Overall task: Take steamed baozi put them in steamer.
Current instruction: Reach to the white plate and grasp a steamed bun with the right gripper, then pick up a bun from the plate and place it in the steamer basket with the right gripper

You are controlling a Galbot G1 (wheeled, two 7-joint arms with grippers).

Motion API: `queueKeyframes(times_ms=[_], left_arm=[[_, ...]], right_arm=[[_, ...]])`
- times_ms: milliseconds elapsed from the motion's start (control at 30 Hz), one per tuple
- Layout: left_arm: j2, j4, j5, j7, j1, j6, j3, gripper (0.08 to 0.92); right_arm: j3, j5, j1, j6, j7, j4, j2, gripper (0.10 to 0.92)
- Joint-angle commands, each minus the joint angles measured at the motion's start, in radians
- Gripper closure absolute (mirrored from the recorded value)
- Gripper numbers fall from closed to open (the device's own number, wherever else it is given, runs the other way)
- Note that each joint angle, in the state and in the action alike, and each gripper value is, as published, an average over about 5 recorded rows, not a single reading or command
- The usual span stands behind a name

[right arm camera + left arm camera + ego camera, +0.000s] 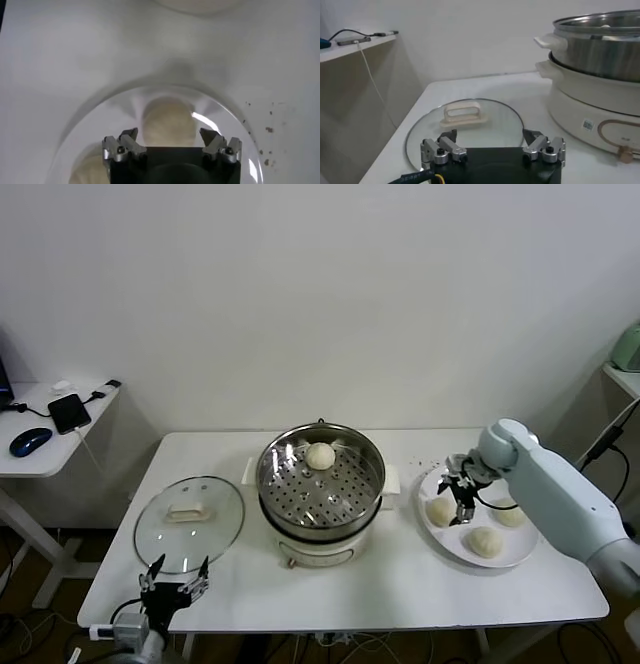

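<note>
The steamer [320,502] stands mid-table, and one steamed baozi [320,455] lies at the back of its perforated tray. Three more baozi [485,541] rest on a white plate [452,540] to its right. My right gripper [460,492] hangs open just above the plate's left side. In the right wrist view its open jaws [169,134] straddle one baozi [169,120] without touching it, and another baozi [89,171] shows beside it. My left gripper [173,580] waits open and empty at the table's front left, by the glass lid.
A round glass lid [188,522] with a cream handle [462,112] lies flat left of the steamer [600,55]. Dark specks dot the table behind the plate [100,107]. A side desk [50,446] with a phone and a mouse stands far left.
</note>
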Motion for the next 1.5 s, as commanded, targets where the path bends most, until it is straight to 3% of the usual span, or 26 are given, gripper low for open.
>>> queueKeyframes(times_ms=[33,300,567,733,1133,1500], left_arm=[[0.002,0.005,0.001,0.001,-0.002,0.000,-0.001,0.177],[0.000,0.009,0.003,0.000,-0.003,0.000,0.001,0.177],[-0.005,0.013,0.006,-0.001,-0.007,0.000,0.004,0.177],[-0.005,0.012,0.007,-0.001,-0.011,0.000,0.007,0.177],[0.005,0.019,0.024,0.001,-0.053,0.001,0.016,0.177],[0.019,0.018,0.028,0.005,-0.082,0.004,0.018,0.177]], right_arm=[[0.007,-0.030,-0.001,0.011,0.006,-0.051,0.027,0.203],[0.006,-0.023,0.003,-0.001,0.006,-0.061,0.031,0.210],[0.005,0.009,0.007,-0.013,0.004,-0.052,0.024,0.397],[-0.032,0.065,0.056,-0.036,-0.002,-0.021,-0.009,0.438],[-0.582,0.538,0.595,-0.256,-0.114,0.207,-0.163,0.440],[-0.961,0.908,1.023,-0.459,-0.099,0.212,0.061,0.440]])
